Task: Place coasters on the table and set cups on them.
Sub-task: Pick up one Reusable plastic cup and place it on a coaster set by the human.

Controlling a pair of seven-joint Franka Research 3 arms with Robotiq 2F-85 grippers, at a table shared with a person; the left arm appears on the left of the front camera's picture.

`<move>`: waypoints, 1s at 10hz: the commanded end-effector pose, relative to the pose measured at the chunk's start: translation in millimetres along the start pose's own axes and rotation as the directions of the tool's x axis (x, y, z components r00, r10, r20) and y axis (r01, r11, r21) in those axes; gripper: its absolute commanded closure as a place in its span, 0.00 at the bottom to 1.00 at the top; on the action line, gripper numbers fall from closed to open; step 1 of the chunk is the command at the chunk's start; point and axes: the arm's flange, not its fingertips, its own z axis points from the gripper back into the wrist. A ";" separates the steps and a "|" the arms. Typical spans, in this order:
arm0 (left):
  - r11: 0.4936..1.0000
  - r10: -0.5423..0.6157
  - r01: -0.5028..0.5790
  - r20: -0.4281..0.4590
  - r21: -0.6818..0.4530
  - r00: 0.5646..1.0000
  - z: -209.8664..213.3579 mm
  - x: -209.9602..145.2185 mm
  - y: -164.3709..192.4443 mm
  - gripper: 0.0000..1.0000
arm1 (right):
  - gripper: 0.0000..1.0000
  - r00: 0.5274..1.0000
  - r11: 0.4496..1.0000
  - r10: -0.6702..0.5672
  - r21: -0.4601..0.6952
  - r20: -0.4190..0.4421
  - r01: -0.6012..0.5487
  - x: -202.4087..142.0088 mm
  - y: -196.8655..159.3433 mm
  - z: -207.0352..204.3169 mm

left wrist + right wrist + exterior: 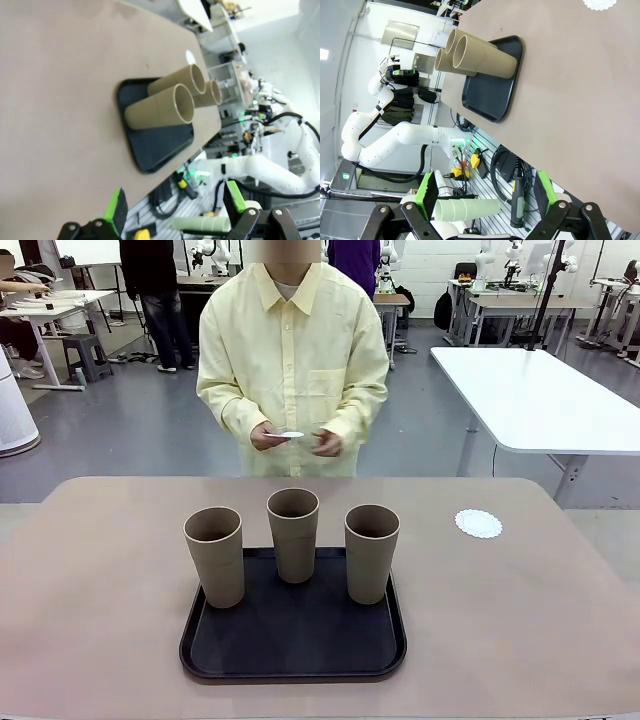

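Note:
Three grey-brown cups stand on a black tray (290, 650): the left cup (215, 555), the middle cup (294, 534) and the right cup (371, 552). One white lacy coaster (478, 523) lies on the beige table (100, 590) at the right. The person at the far side holds another coaster (289, 434) in one hand. In the left wrist view my left gripper (175, 207) is open, off the table's edge, with the cups (160, 105) sideways ahead. In the right wrist view my right gripper (485, 197) is open too, beyond the table's edge, and the coaster (600, 4) shows at the top.
A white table (540, 400) stands behind on the right. The tray (492, 85) sits near the table's front edge in the middle. Bare tabletop lies to the left and right of the tray.

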 end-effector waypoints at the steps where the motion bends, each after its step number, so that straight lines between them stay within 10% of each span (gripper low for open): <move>1: 1.000 -0.007 0.007 0.007 -0.014 1.000 0.4 0.2 -0.4 0.00 | 0.00 1.000 1.000 0.009 0.020 0.017 -0.010 2.1 0.3 1.1; 4: 1.000 -0.007 0.007 0.007 -0.014 1.000 0.4 0.2 -0.4 0.00 | 0.00 0.989 0.988 0.150 -0.036 -0.019 -0.150 24.7 10.9 -0.3; 6: 1.000 -0.007 0.007 0.007 -0.014 1.000 0.4 0.2 -0.4 0.00 | 0.00 0.947 0.899 0.319 -0.309 -0.028 -0.311 71.5 34.5 -23.0; 10: 1.000 -0.007 0.007 0.007 -0.014 1.000 0.4 0.2 -0.4 0.00 | 0.00 0.714 0.640 0.671 -0.327 -0.202 -0.695 114.3 77.2 -101.0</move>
